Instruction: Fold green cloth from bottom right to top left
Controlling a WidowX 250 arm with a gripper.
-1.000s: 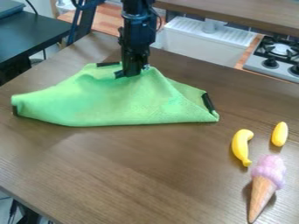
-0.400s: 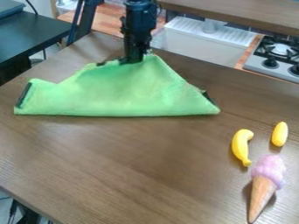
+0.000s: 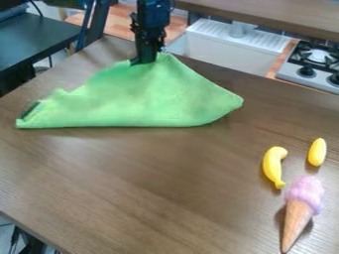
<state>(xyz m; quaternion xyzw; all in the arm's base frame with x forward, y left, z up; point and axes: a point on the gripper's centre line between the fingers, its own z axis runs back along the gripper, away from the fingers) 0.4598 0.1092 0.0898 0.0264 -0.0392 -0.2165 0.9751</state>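
Cloth (image 3: 136, 101) on table (image 3: 132, 173), banana (image 3: 272, 166), ovoid piece (image 3: 317, 152) and ice-cream cone (image 3: 299, 218) at right, cone foremost, sink (image 3: 222, 47) and stove (image 3: 291, 74) behind.

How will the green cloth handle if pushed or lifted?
Likely floppy: the green cloth rises to a peak at the end effector and slopes down around it. Probably light, being thin sheet. A sideways push would likely ruck it up rather than slide it whole, given its already wavy left edge.

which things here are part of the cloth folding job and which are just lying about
Part of the job:
- green cloth
- black gripper, at the cloth's top edge

Just lying about:
- curved yellow banana
- small yellow oval item
- toy ice cream cone
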